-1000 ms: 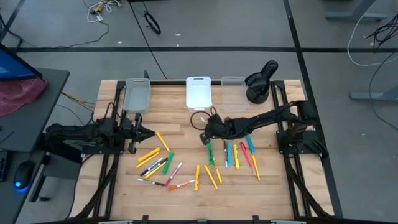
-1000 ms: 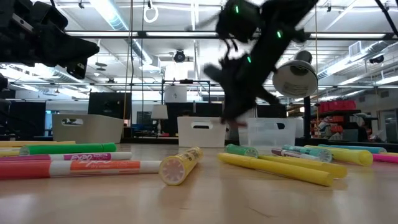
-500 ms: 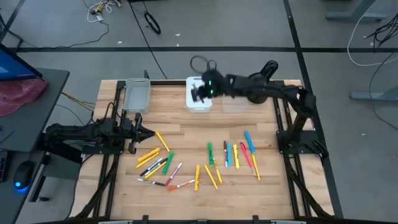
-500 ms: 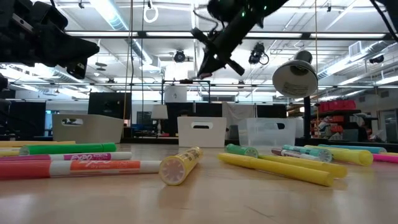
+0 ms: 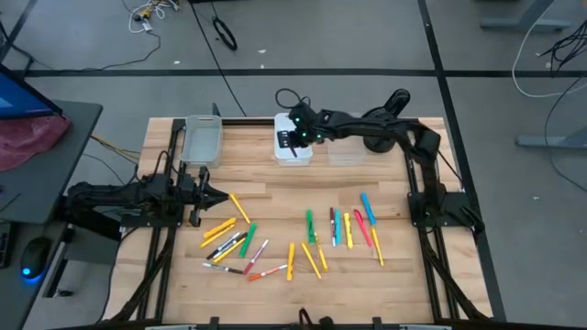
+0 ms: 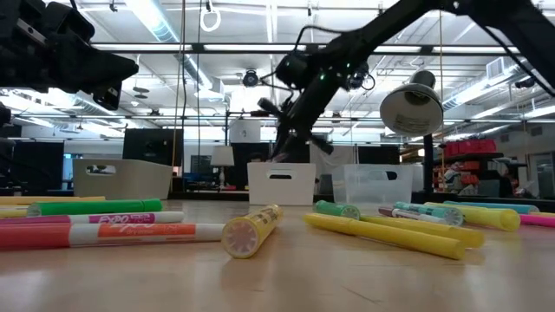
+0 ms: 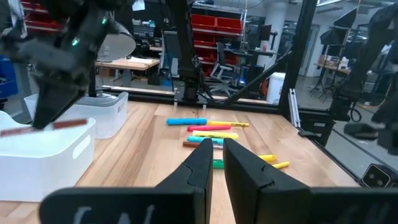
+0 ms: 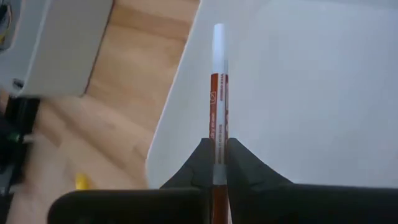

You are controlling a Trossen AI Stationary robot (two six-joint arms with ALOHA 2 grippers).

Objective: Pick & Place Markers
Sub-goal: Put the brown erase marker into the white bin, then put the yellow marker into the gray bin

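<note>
With my right gripper pinching a thin red-and-white marker around its middle, its ends jut beyond the fingertips above the white plastic bin. It looks light, stiff and slick, so I judge it could pivot. My left gripper waits, fingers nearly pressed together.

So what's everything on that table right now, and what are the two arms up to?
Markers: about two dozen, yellow, orange, red, green, blue and white, loose in two clusters on the near half of the table.
Held marker: one, white with a brown-red band, over the white bin.
White bin: one, middle of the far edge.
Grey bin: one, far left.
Clear bin: one, right of the white bin.
Desk lamp: one, black, far right corner.
Table: one, light wood.
Left gripper: waits at the left side, fingers almost together, empty.
Right gripper: above the white bin, shut on the held marker.
</note>
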